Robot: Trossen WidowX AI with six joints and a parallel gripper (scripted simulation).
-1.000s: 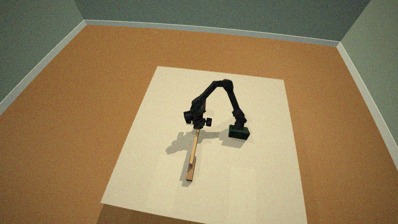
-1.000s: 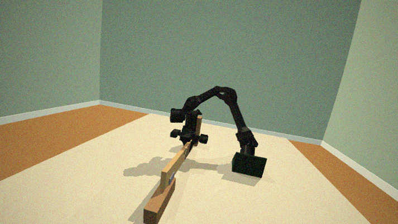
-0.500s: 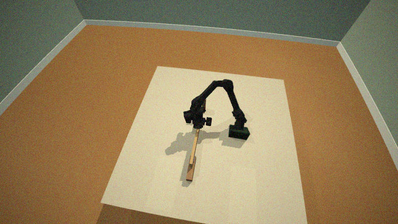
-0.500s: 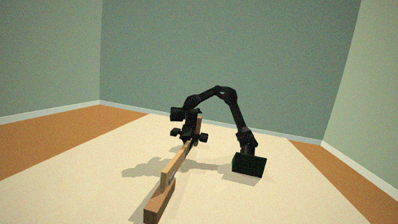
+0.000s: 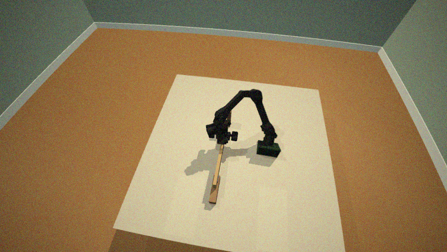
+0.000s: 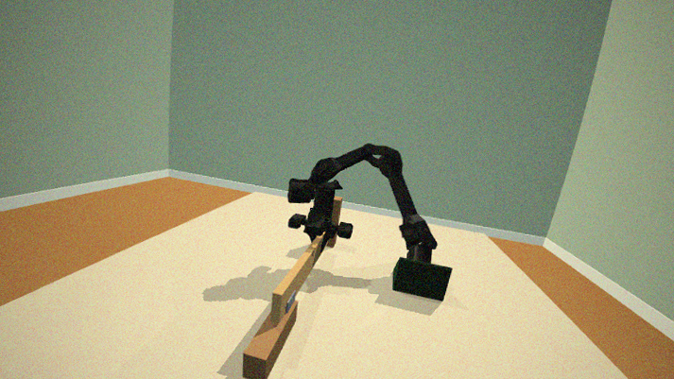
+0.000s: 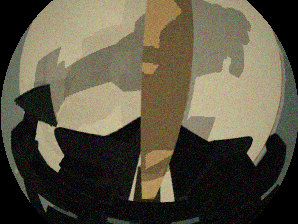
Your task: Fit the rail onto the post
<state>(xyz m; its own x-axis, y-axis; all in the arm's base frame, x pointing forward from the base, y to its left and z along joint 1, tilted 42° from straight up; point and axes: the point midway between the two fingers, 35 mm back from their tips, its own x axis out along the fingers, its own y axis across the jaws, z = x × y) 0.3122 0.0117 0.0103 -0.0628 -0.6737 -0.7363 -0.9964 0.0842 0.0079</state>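
Exterior view, taking the wooden post (image 6: 337, 208) as landmark: the gripper (image 5: 222, 142) (image 6: 318, 234) (image 7: 154, 120) is just in front of it, pointing down, clenched on the long wooden bed rail (image 5: 217, 169) (image 6: 295, 274) (image 7: 166, 100) near the rail's post-side end. In the wrist view the rail runs between the two dark fingers. From the gripper the rail stretches away from the post to the footboard block (image 5: 213, 198) (image 6: 267, 341), which lies on the pale table top (image 5: 275, 212) (image 6: 424, 350), well apart from the post. The rail's far end is over that block, with a small blue piece (image 6: 290, 301) beside it; how fully it sits in the bracket is hard to tell. The post stands upright, partly hidden by the arm (image 5: 231, 103) (image 6: 352, 160). Whether the rail touches the post, and whether the pegs are in the holes, cannot be seen. Off to one side of the post, the arm rises from a dark green base block (image 5: 268, 149) (image 6: 421, 280) and arches over toward the gripper.
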